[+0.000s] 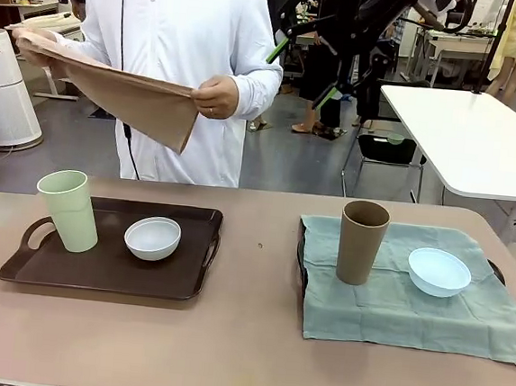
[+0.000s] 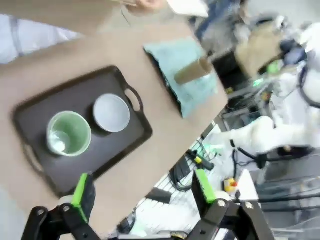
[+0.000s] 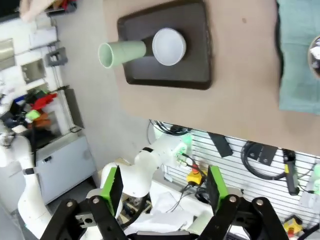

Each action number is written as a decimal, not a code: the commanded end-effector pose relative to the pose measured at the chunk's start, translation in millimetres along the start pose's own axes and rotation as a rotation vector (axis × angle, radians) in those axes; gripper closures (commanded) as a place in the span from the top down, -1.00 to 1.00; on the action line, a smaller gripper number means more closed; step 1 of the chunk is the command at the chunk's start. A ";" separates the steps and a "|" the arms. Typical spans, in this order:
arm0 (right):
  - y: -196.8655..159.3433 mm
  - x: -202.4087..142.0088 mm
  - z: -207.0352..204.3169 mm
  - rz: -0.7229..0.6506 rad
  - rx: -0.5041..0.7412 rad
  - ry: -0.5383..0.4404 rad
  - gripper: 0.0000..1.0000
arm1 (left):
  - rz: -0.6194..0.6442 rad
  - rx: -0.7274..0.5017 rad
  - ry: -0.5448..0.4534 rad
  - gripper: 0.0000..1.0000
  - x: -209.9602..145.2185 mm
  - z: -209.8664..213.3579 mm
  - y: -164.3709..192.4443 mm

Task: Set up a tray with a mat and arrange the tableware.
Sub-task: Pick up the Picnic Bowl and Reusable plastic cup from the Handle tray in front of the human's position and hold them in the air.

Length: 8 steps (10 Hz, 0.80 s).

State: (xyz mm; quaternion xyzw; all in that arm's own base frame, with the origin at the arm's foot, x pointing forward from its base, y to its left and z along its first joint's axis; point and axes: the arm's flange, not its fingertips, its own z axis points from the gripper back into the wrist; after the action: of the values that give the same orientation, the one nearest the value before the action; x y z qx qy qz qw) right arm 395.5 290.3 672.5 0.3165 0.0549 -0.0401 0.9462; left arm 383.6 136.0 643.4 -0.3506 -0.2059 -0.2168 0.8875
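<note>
Front view: at the left of the table (image 1: 244, 354), a dark brown plastic tray with handles (image 1: 97, 274), bare of any mat. On it, an upright pale green handleless cup (image 1: 68, 210) by the left handle and a small white shallow bowl (image 1: 153, 238) just beside. At the right, a grey-green cloth mat (image 1: 393, 304) draped over a second tray, with an upright brown handleless cup (image 1: 362, 242) and a light blue shallow bowl (image 1: 439, 271) near each other on top. Beyond the far edge, a person's hand (image 1: 218, 96) holding a tan mat (image 1: 122, 91) spread in the air, behind and above the dark tray.

Left wrist view: looks down into the green cup's mouth, long axis well aslant to the fingers. Jaws apart, clamped on nothing, green pads (image 2: 82, 190) well short of the tray's near rim.

Right wrist view: jaws apart and empty, the dark tray well ahead across bare table.

Probably calls for clearing cup and bowl off the bare tray before the tan mat goes down, a job for the nearer left arm. Open table between the two trays for setting things aside.
</note>
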 end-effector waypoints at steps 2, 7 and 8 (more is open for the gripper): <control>61.1 25.8 -71.0 0.064 -0.262 0.114 0.75 | -0.504 0.089 -0.063 1.00 20.5 -19.7 44.5; 80.5 33.2 -136.8 0.074 -0.278 0.127 0.75 | -0.721 0.074 -0.029 1.00 25.3 -43.6 67.7; 80.5 33.2 -136.8 0.074 -0.278 0.127 0.75 | -0.721 0.074 -0.029 1.00 25.3 -43.6 67.7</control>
State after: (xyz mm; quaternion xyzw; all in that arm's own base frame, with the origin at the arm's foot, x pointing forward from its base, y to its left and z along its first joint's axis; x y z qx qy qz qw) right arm 440.7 453.2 605.0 0.1830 0.1168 0.0268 0.9758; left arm 453.9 144.4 575.8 -0.2461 -0.3320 -0.5280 0.7419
